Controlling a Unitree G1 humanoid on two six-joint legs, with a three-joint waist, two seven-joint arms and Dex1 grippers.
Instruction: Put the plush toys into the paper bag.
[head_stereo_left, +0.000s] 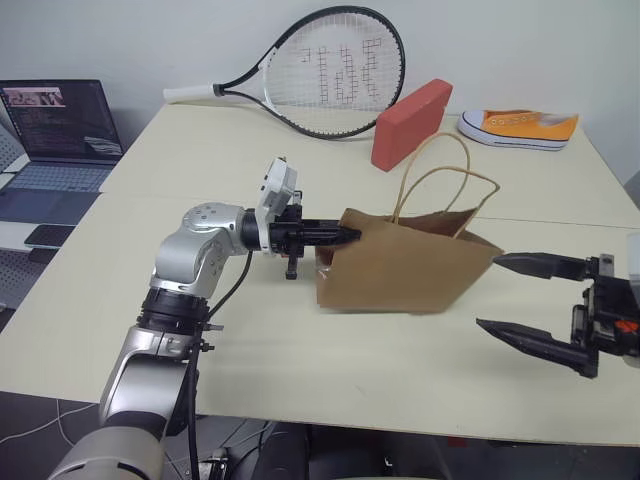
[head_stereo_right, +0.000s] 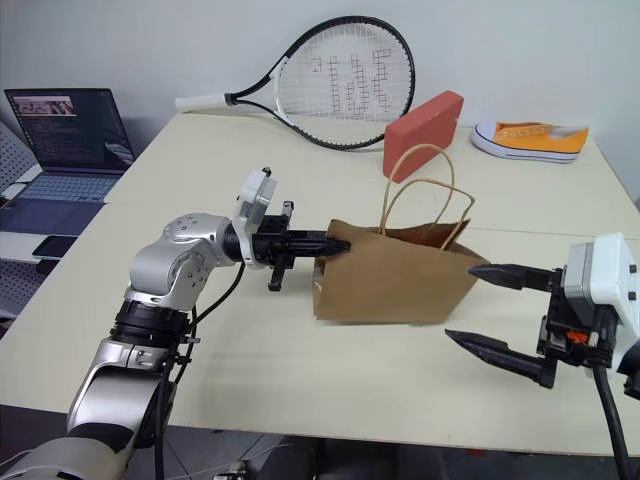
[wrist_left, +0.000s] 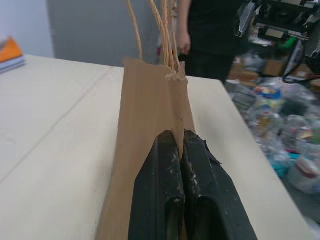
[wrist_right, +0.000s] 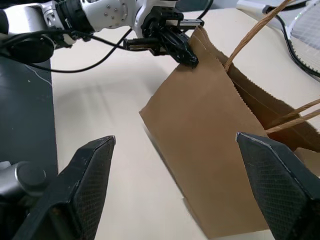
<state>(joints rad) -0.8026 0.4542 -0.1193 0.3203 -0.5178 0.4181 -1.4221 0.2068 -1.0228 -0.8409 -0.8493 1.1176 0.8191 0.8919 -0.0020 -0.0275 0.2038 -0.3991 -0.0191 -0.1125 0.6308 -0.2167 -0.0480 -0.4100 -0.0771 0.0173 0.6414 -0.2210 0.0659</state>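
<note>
**Paper bag pinched at one corner, free hand waiting at the other end**

The paper bag (head_stereo_left: 405, 262) stands on the pale surface (head_stereo_left: 300, 340), just in front of the red rectangular block (head_stereo_left: 410, 122), with the tennis racket (head_stereo_left: 320, 75) and the orange-and-white sneaker (head_stereo_left: 520, 127) farther back beyond it. Its long axis runs side to side across the robot's front, and its twisted handles (head_stereo_left: 440, 185) rise from the open top.

The left hand (head_stereo_left: 345, 236) reaches in level from the bag's left end, its two black fingers pressed together on the upper corner of the bag's rim — in the left wrist view the paper edge sits clamped between them. The bag leans a little, its top edge highest at that pinched corner.

The right hand (head_stereo_left: 515, 295) hangs near the bag's opposite end, apart from it, its fingers spread wide and pointing back toward the bag. Nothing is held in it.

No plush toy can be seen on the surface around the bag; the inside of the bag is in shadow, so I cannot tell whether one lies there.

The relation that matters is simple — the bag lies between the two hands, along the line that joins them. The left hand already holds one end of the mouth; the right is the free one and the nearer to the unheld end. My reading is that the mouth is being held up for loading, and that any fetching or placing would fall to the right hand.
</note>
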